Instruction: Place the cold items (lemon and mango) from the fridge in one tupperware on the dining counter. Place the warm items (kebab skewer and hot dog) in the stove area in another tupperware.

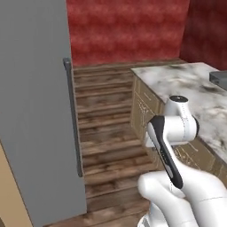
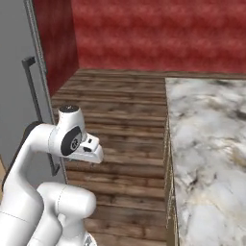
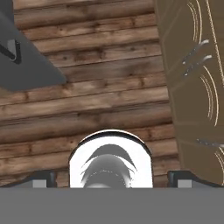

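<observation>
A grey fridge (image 1: 35, 111) fills the left of the left base view, its door closed, so the lemon and mango are presumably inside, unseen; its dark vertical handle (image 1: 73, 115) runs down the door's right edge. The gripper (image 3: 111, 180), at the bottom of the hand view, stands wide open, holding nothing, pointed at the wooden floor (image 3: 87, 96). To do this step well, approach the handle squarely before closing. The marble counter (image 2: 211, 144) at right shows no tupperware.

Red wall (image 1: 124, 26), wooden plank floor (image 1: 106, 119), marble counter (image 2: 211, 144), tan cabinets (image 1: 144, 106)
</observation>
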Available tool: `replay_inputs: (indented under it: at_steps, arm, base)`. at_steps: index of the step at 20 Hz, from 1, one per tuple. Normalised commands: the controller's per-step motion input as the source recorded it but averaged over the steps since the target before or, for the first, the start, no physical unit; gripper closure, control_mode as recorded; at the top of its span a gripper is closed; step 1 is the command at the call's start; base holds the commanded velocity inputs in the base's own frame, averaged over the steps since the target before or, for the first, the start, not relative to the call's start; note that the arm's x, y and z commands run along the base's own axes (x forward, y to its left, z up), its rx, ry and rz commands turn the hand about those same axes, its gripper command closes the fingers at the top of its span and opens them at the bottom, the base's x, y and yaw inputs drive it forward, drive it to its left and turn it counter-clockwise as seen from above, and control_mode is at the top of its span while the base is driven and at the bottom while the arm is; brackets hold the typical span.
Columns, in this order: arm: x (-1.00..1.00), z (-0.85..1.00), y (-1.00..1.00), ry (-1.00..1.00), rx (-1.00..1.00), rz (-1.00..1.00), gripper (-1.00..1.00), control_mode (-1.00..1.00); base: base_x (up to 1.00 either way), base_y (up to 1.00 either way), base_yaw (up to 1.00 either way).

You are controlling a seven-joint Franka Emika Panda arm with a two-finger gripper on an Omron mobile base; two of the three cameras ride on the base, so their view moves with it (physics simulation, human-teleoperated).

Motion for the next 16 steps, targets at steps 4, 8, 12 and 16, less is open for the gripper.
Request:
replay_inputs:
  at_steps: [4,8,12,16]
  arm:
    - [0.00,0.00,0.00,0.00,0.00,0.00,-1.00,1.00]
    - [0.00,0.00,0.00,0.00,0.00,0.00,-1.00,1.00]
    - [0.00,0.00,0.00,0.00,0.00,0.00,-1.00,1.00]
    - [0.00,0.00,0.00,0.00,0.00,0.00,-1.00,1.00]
  base:
    - [1.00,0.05,0.11]
    - [1.00,0.19,0.14]
    - [0.81,-0.78,0.35]
    - [0.59,-0.70,0.32]
